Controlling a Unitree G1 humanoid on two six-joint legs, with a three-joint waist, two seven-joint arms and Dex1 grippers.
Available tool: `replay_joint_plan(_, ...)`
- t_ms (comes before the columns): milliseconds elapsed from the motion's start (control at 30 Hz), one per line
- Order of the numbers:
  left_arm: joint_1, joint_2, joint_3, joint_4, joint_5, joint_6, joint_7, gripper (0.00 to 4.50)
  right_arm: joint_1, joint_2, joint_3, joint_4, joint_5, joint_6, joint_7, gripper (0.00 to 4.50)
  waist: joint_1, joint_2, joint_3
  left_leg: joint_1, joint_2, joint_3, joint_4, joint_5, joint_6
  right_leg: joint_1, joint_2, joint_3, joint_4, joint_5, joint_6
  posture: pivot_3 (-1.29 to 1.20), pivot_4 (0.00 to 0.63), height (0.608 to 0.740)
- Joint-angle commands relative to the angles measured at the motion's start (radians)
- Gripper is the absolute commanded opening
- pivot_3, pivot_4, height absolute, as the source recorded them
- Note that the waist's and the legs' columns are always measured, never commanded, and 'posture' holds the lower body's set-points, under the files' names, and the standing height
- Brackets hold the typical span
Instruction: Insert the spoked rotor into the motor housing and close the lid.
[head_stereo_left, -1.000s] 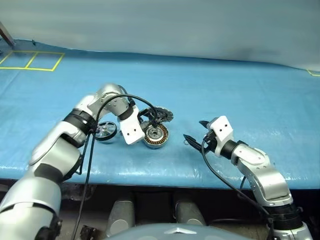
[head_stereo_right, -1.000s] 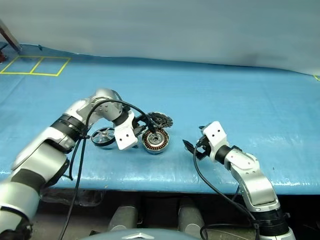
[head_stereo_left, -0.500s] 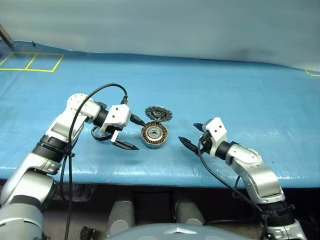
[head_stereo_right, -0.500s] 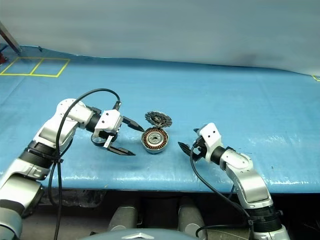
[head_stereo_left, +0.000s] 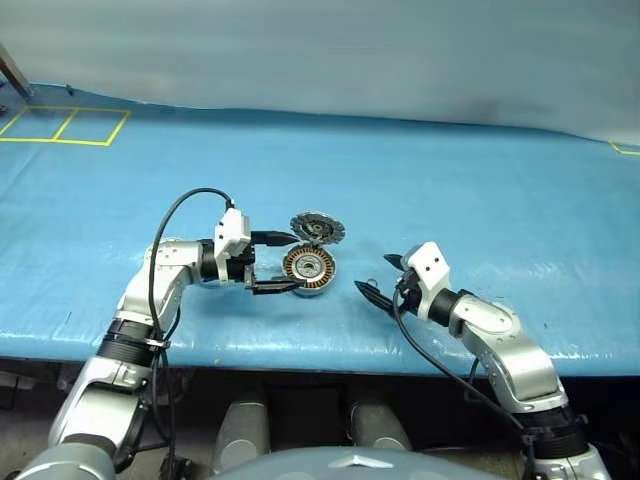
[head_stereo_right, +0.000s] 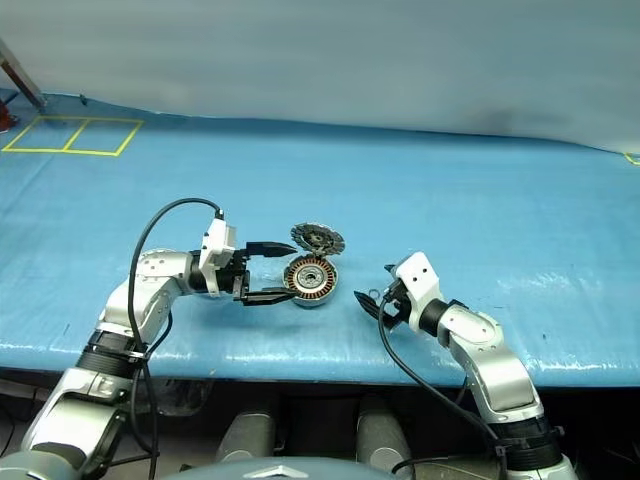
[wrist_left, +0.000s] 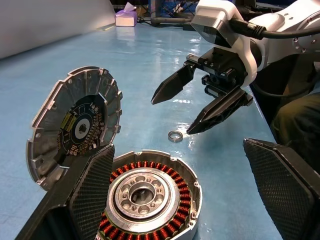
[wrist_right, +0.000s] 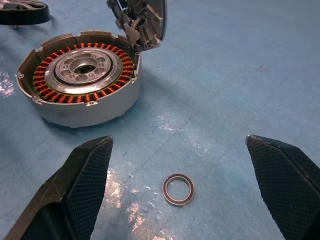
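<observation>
Cut off at the right wrist view's edge: the spoked rotor (wrist_right: 22, 12), showing just a dark rim and a sliver of silver spokes beyond the motor housing (wrist_right: 80, 75). Hidden behind the left hand (head_stereo_left: 282, 262) in the head views, on the side away from the housing. Housing's near rim (wrist_left: 150, 200) clipped by the left wrist view's edge, partly covered by one black finger (wrist_left: 90, 192). Small but visible in the head views: the little ring (wrist_right: 178, 189) on the desk (head_stereo_left: 480, 200) near the housing.
</observation>
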Motion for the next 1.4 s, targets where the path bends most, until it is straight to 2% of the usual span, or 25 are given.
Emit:
replay_joint_plan(33, 0.022, -0.014, 0.028, 0.016, 0.023, -0.065, 0.024, 4.48, 0.002, 0.017, -0.031, -0.011, -0.001, -0.021, -0.029, 4.5, 0.0, 0.0, 0.0, 0.0, 0.0, 0.0, 0.0, 0.0, 0.0, 0.0, 0.0, 0.0, 0.0, 0.0, 0.0, 0.0, 0.15, 0.74)
replay_joint_plan(433, 0.054, -0.103, 0.07, 0.149, 0.05, -0.273, 0.079, 4.48, 0.031, 0.023, -0.001, 0.014, -0.02, -0.015, -0.039, 4.5, 0.004, 0.0, 0.0, -0.001, 0.0, 0.0, -0.001, 0.0, 0.0, -0.001, 0.0, 0.0, -0.002, 0.0, 0.0, 0.0, 0.15, 0.74)
replay_joint_plan(867, 0.084, -0.149, 0.07, 0.18, 0.05, -0.307, 0.039, 4.48, 0.031, 0.053, 0.004, 0.064, -0.037, -0.022, -0.044, 4.5, 0.002, 0.0, 0.0, -0.001, 0.0, 0.0, -0.002, 0.0, 0.0, -0.001, -0.001, 0.0, -0.002, 0.0, -0.001, 0.0, 0.15, 0.74)
replay_joint_plan(967, 0.093, -0.154, 0.07, 0.188, 0.05, -0.308, 0.038, 4.5, 0.033, 0.055, 0.004, 0.074, -0.044, -0.019, -0.052, 3.85, 0.002, 0.0, 0.0, -0.001, 0.0, 0.0, -0.003, 0.0, 0.0, -0.001, -0.001, 0.0, -0.002, 0.0, -0.001, 0.0, 0.15, 0.74)
replay_joint_plan(1100, 0.103, -0.153, 0.072, 0.188, 0.048, -0.302, 0.034, 4.5, 0.037, 0.05, 0.011, 0.073, -0.052, -0.012, -0.054, 2.59, 0.002, 0.0, 0.0, -0.001, 0.0, 0.0, -0.003, 0.0, -0.001, -0.001, -0.001, 0.0, -0.003, 0.0, -0.001, 0.0, 0.15, 0.74)
replay_joint_plan(1267, 0.118, -0.15, 0.074, 0.179, 0.046, -0.299, 0.03, 4.5, 0.046, 0.048, 0.013, 0.068, -0.059, -0.006, -0.056, 2.59, 0.002, 0.0, 0.0, -0.001, 0.0, 0.0, -0.003, -0.001, -0.001, -0.001, -0.001, 0.0, -0.003, 0.0, -0.001, 0.0, 0.15, 0.74)
replay_joint_plan(1367, 0.129, -0.149, 0.074, 0.176, 0.046, -0.298, 0.029, 4.5, 0.049, 0.046, 0.013, 0.073, -0.061, 0.001, -0.058, 1.99, 0.002, 0.0, 0.0, -0.001, 0.0, 0.0, -0.004, -0.001, -0.001, -0.001, -0.002, -0.001, -0.003, 0.0, -0.001, 0.0, 0.15, 0.74)
replay_joint_plan(1400, 0.132, -0.148, 0.074, 0.175, 0.046, -0.297, 0.028, 4.5, 0.048, 0.045, 0.014, 0.074, -0.061, 0.002, -0.056, 1.64, 0.002, 0.0, 0.0, -0.001, 0.0, 0.0, -0.004, -0.001, -0.001, -0.001, -0.002, -0.001, -0.004, 0.0, -0.001, 0.0, 0.15, 0.74)
